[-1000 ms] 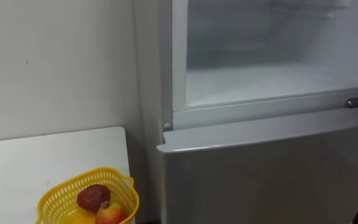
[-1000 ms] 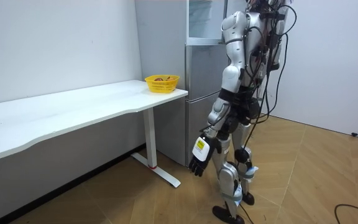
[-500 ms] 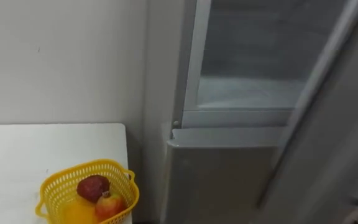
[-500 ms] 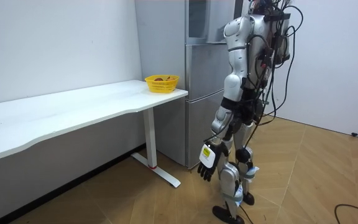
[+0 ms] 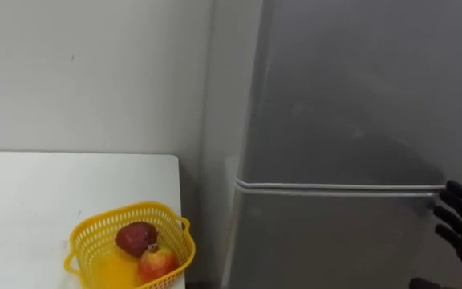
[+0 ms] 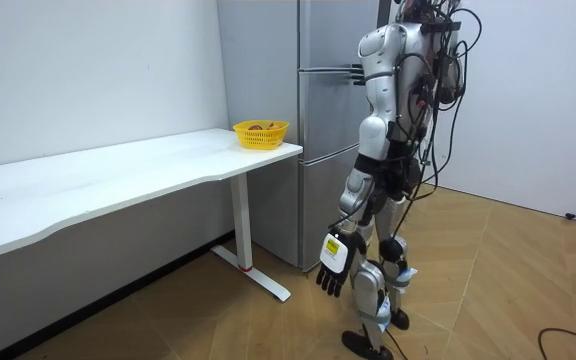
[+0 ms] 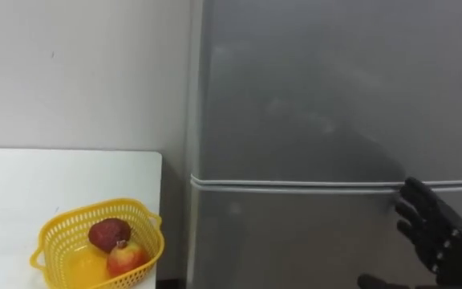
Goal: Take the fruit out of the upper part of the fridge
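- The upper fridge door (image 7: 335, 88) is closed.
- The robot's right hand (image 7: 431, 229), fingers spread straight, is at the seam below it.
- Its left hand (image 6: 331, 268) hangs loose-fingered.
- On the white table (image 5: 22, 201) at the left, a yellow basket (image 5: 95, 229) holds an apple (image 5: 157, 261).

Hidden and cropped bits
Upper fridge door (image 5: 359, 88) was shut, so the inside was hidden, and its top ran off the frame. Right hand (image 7: 435, 233) was cut by the lower right edge. Basket (image 5: 87, 233) bottom was cropped. The yellow item (image 5: 107, 269) under the fruits (image 5: 137, 238) couldn't be identified.
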